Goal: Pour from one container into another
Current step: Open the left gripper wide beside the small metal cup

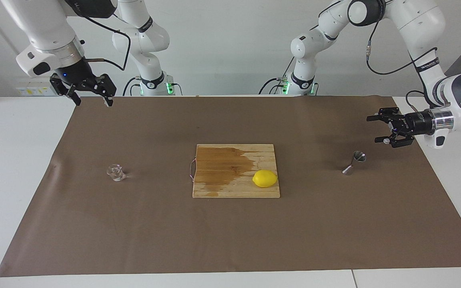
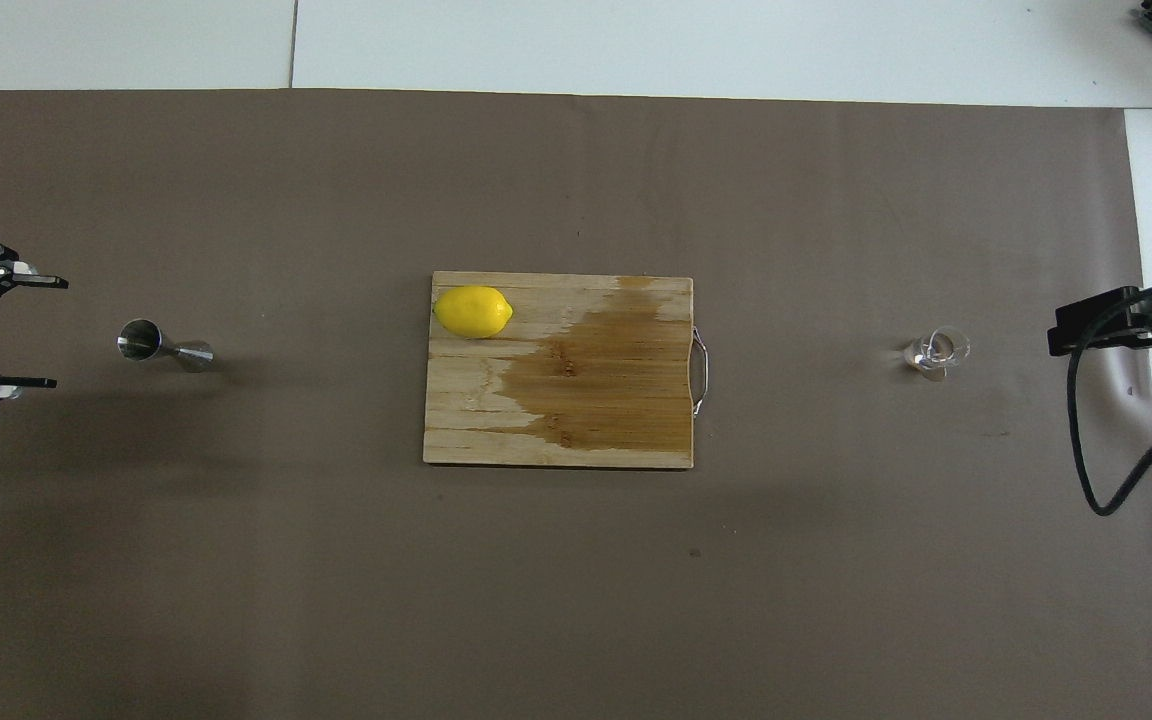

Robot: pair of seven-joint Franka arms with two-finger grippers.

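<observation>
Currently nothing is grasped and the pour is not yet begun. Clock bearings below use the overhead view, with the cutting board [image 2: 476, 430] as dial centre.

- Steel jigger [image 1: 354, 162] stands at 9 o'clock on the brown mat [image 2: 576, 600], apparently upright. Clear glass cup [image 1: 115, 173] sits at 3 o'clock, well apart from it.
- Left hand [image 1: 373, 129] hangs over the mat at 9 o'clock of the jigger, near it but not touching, turned sideways with fingers spread wide.
- Right hand [image 1: 93, 103] waits high over the mat's edge at the right arm's end, fingers also apart, well clear of the cup.

Risks, as you judge them:
1. The jigger has a narrow waist and a small foot. If a finger arrives off centre, it likely tips or skids before the grip closes.
2. The cup is tiny, squat and see-through. Its rim is hard to read, so a misjudged descent could knock it over and spill whatever it holds.
3. The jigger's mouth is small, so a fast tilt or poor alignment would put liquid on the mat.
4. The board shows a dark wet patch beside the lemon [image 1: 265, 178]. Avoid setting either vessel there, as it may slide.
</observation>
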